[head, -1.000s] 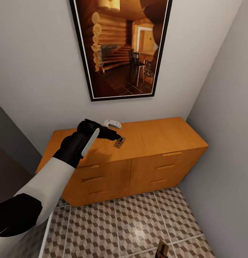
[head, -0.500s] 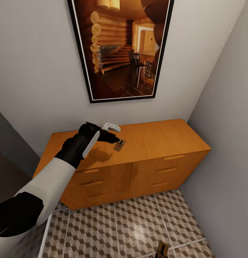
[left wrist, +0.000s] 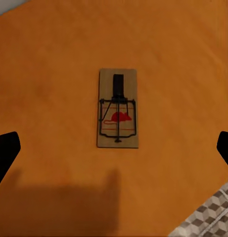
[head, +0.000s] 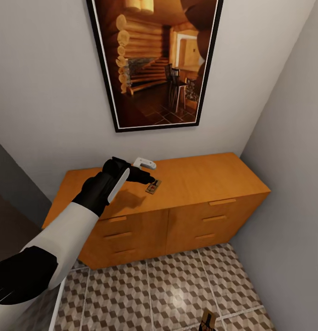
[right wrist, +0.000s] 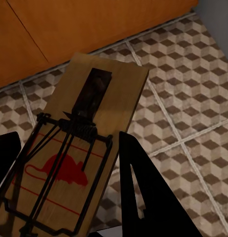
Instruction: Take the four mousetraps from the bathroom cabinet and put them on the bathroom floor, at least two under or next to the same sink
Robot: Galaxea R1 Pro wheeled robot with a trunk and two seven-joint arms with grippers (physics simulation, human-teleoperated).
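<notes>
Between wide jaws, a mousetrap [left wrist: 117, 108] lies fully visible.

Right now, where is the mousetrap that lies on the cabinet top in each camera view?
Head view: the mousetrap lies flat on the cabinet top, just beyond the open left gripper.
Left wrist view: it sits mid-picture, apart from both fingertips.
Right wrist view: the trap here is a second mousetrap, held by the right gripper above the tiled floor.
Shared landmark: the orange cabinet.

mousetrap [head: 208, 320] cut off, painting [head: 154, 59] cropped
</notes>
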